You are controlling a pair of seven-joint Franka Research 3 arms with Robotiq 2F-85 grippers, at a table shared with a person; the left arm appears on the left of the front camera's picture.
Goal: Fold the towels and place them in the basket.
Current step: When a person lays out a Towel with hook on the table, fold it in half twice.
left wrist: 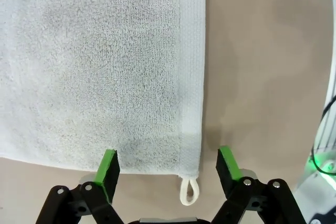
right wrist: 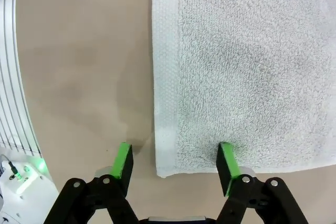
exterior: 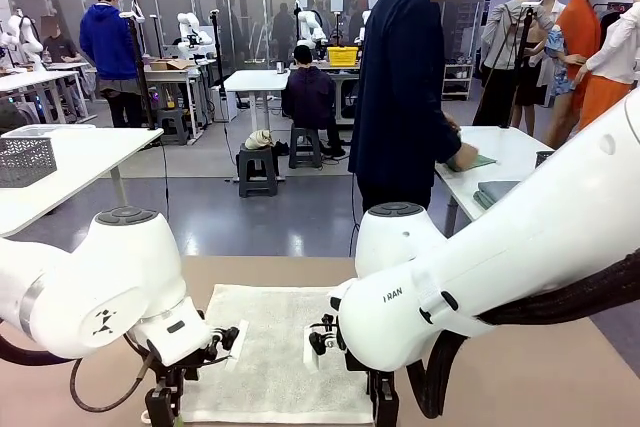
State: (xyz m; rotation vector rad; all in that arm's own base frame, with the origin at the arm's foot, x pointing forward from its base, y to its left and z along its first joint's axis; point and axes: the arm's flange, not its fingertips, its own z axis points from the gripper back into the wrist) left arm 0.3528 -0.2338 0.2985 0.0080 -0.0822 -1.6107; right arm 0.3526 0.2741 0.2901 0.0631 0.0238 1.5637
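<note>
Both left tool (left wrist: 168,153) and right tool (right wrist: 175,146), open, straddle towel (exterior: 270,347) corners.

The white left arm (exterior: 100,287) and white right arm (exterior: 480,267) both bend low, with their wrists turned downward. The left gripper (left wrist: 168,167), black with two fingers, has its jaws spread wide, and its green pads (left wrist: 109,172) face each other across the gap. The right gripper (right wrist: 176,163) matches it, with jaws apart and its green pads (right wrist: 227,161) facing inward.
</note>
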